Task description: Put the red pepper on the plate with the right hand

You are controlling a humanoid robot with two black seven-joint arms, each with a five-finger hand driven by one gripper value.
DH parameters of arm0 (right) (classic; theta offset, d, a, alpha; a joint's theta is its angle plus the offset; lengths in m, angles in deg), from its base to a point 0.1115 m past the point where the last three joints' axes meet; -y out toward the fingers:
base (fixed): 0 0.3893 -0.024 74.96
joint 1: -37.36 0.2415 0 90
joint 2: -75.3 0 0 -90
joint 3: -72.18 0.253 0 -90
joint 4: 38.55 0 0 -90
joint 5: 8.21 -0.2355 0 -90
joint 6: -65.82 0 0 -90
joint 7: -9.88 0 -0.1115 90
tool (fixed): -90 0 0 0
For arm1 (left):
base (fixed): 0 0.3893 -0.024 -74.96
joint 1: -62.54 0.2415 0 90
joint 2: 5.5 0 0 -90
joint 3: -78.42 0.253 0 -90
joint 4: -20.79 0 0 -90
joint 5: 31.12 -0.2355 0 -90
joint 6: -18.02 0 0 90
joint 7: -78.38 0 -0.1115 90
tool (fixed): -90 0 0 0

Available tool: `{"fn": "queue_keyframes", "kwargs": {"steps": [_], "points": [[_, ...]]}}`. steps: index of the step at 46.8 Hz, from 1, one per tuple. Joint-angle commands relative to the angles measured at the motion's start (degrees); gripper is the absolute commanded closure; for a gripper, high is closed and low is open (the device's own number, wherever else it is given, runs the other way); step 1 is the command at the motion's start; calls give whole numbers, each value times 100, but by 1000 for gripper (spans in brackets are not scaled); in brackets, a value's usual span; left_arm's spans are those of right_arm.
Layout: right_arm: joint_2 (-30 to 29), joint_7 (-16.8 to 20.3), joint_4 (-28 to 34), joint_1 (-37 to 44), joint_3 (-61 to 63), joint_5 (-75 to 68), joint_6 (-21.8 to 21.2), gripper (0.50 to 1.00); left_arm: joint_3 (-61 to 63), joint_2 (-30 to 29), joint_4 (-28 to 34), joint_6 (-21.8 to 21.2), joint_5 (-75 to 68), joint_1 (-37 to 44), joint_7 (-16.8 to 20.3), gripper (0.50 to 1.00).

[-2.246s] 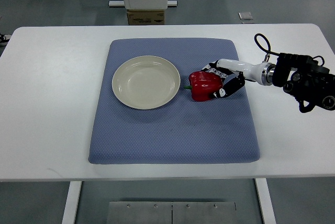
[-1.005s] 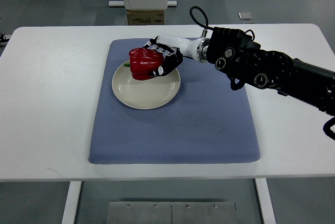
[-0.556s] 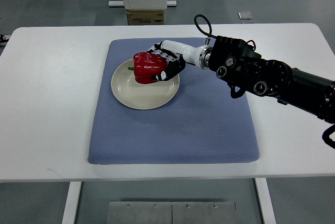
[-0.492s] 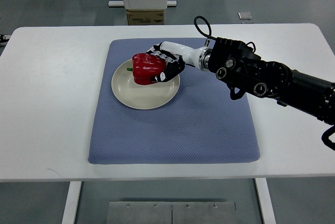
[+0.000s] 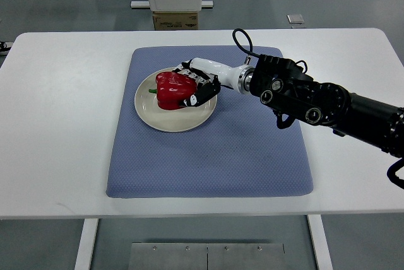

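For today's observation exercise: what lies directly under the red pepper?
The cream plate lies under the red pepper, itself resting on the blue mat. The right hand grips the pepper. Whether the pepper touches the plate is hidden by the pepper itself.

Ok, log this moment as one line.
right hand: fingers shut on red pepper | pepper over plate | left: out of view

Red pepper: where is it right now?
In the top view, the red pepper is over the cream plate on the blue mat, left of centre, gripped by the right hand.
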Motion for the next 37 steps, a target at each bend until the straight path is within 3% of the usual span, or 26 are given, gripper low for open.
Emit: {"fn": "queue_keyframes", "kwargs": {"steps": [1, 3, 9, 37], "points": [[0, 17, 0, -26, -2, 0, 1, 930, 0, 0, 0, 0, 0, 0, 4, 500], [0, 35, -9, -34, -2, 0, 1, 842, 0, 0, 0, 0, 0, 0, -5, 500], [0, 43, -9, -105, -2, -8, 1, 507, 0, 0, 0, 0, 0, 0, -5, 500], [0, 52, -44, 88, 86, -342, -7, 502, 0, 0, 0, 0, 0, 0, -5, 500]]}}
